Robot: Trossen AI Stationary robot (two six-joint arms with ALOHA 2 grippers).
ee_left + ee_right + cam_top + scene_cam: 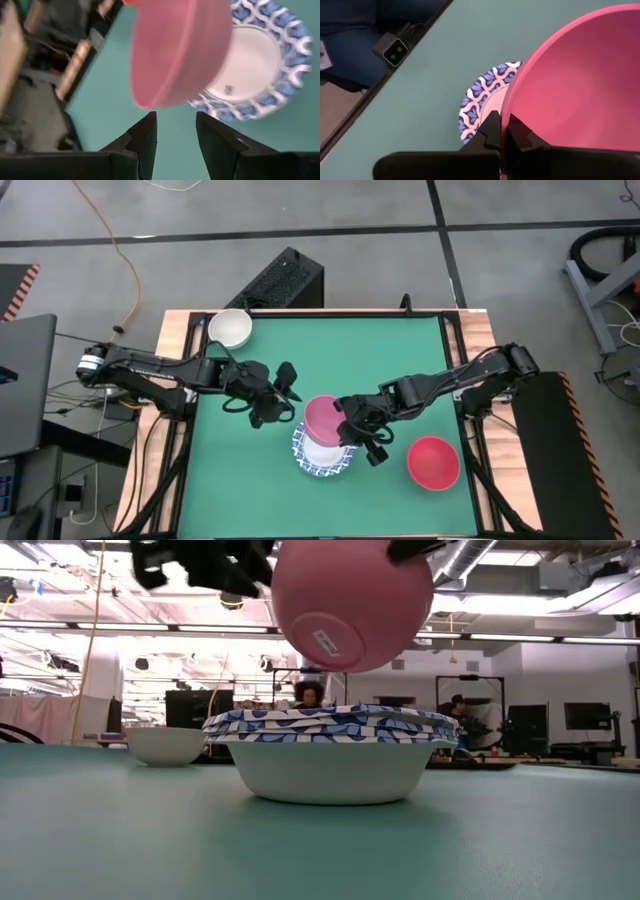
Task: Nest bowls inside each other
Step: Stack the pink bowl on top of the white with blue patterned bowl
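While my right gripper (pixel 504 131) pinches the pink bowl's (pixel 350 605) rim, tilted above the blue-rimmed stack (pixel 330 755) mid-desk, my left gripper's (pixel 176 134) fingers hover spread alongside.

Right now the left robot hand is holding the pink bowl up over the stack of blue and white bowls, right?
Not quite. The right gripper holds the pink bowl, pinching its rim, as the right wrist view shows. The left gripper is open and empty beside it. The rest is right: the bowl hangs over the stack of blue and white bowls.
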